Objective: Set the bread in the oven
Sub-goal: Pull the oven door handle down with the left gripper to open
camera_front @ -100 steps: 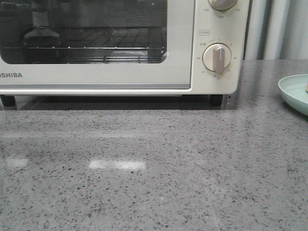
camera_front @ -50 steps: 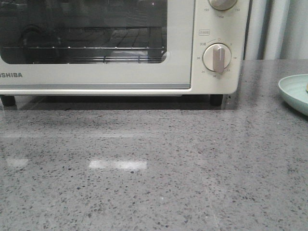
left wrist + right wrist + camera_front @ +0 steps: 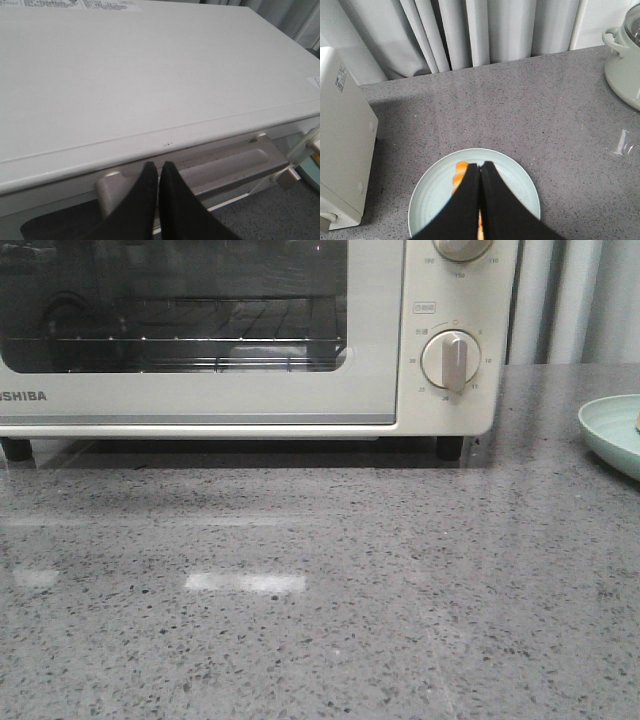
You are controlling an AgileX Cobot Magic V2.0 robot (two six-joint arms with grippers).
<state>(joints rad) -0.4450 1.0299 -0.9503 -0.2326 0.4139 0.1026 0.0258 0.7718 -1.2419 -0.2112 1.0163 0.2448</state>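
The cream-white oven point(image 3: 250, 390) fills the upper left of the front view, its glass door closed, wire rack visible inside. In the left wrist view my left gripper point(image 3: 159, 165) is shut and empty, its tips just above the oven's grey door handle point(image 3: 215, 167), below the oven's top point(image 3: 150, 75). In the right wrist view my right gripper point(image 3: 480, 166) is shut and empty, high above a pale green plate point(image 3: 517, 182). The golden-orange bread point(image 3: 458, 175) lies on that plate, mostly hidden behind my fingers. Neither gripper shows in the front view.
The plate's rim point(image 3: 610, 430) shows at the front view's right edge on the grey speckled counter. A pale green pot point(image 3: 625, 55) stands at the far right in the right wrist view. Grey curtains point(image 3: 485, 30) hang behind the counter. The oven's side point(image 3: 342, 150) is near the plate.
A dark shape seen through the oven window at the left one second ago is still there. Nothing in the front view has moved.
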